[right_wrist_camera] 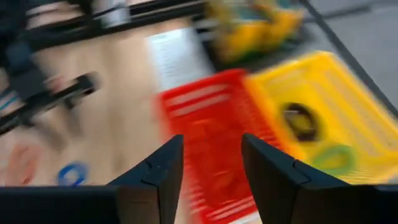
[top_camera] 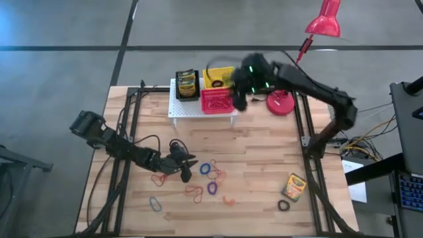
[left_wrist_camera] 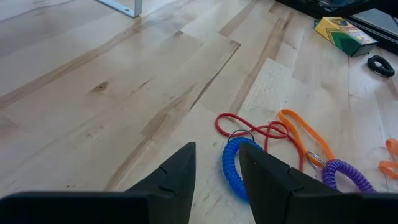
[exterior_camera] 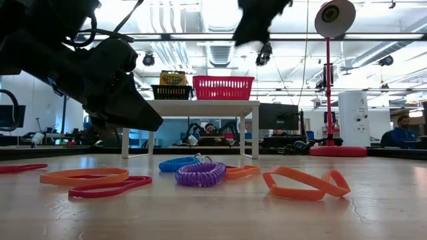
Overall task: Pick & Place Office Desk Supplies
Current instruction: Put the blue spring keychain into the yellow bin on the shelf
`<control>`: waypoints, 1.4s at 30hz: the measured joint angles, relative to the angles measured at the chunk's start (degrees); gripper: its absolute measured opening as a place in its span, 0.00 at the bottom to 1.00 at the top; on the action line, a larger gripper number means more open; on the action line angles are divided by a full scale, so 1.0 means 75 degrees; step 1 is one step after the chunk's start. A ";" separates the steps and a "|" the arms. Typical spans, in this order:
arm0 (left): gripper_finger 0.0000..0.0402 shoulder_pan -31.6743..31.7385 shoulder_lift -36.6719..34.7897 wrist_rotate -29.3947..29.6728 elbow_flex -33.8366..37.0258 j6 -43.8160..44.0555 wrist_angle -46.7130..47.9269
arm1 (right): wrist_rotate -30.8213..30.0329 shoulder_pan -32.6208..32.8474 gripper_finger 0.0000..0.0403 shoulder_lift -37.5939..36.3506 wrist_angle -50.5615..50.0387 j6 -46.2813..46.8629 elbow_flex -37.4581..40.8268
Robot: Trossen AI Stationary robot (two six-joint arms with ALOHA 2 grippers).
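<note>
Wooden bench point(top_camera: 264, 145) carries loose loops; right gripper point(right_wrist_camera: 208, 168), apparently empty with jaws apart, hovers above red basket point(right_wrist_camera: 211, 134), while left gripper point(left_wrist_camera: 214, 174), half-open, sits just behind blue coil point(left_wrist_camera: 233, 165).

The right wrist view is smeared by motion: the red basket point(right_wrist_camera: 214, 143) and yellow basket point(right_wrist_camera: 317, 112) lose their mesh, and the dark ring and green loop inside the yellow one are only vague shapes. In the low view, the left gripper point(exterior_camera: 113, 93) is a dark out-of-focus mass at upper left, cut by the edge.
</note>
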State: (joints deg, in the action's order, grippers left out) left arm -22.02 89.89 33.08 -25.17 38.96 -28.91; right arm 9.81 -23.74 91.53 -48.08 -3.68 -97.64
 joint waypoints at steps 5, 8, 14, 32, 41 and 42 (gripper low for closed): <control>0.33 0.0000 0.0000 -0.0001 -0.0004 0.0014 -0.0003 | -0.1505 0.2017 0.35 -0.1125 0.0586 0.0053 0.1544; 0.33 0.0000 0.0000 0.0000 -0.0003 0.0014 -0.0003 | -0.2416 0.3242 0.33 -0.1620 0.1288 0.0398 0.2722; 0.33 0.0000 0.0000 0.0000 -0.0006 0.0009 -0.0003 | -0.3205 0.4962 0.30 -0.1996 0.3578 0.1143 0.5115; 0.33 0.0007 0.0000 0.0055 -0.0006 -0.0018 -0.0004 | -0.2500 0.4602 0.32 0.1838 0.7454 0.2842 0.5628; 0.33 0.0012 0.0002 0.0055 -0.0003 -0.0024 0.0001 | -0.1505 0.4110 0.36 0.3085 0.5775 0.2534 0.3911; 0.33 0.0012 0.0000 0.0055 -0.0003 -0.0045 0.0003 | -0.1477 0.4087 0.36 0.3171 0.5673 0.2476 0.3817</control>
State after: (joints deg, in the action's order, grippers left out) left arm -21.93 89.89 33.50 -25.19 38.62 -28.89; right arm -1.26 6.91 115.31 -5.53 14.89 -69.02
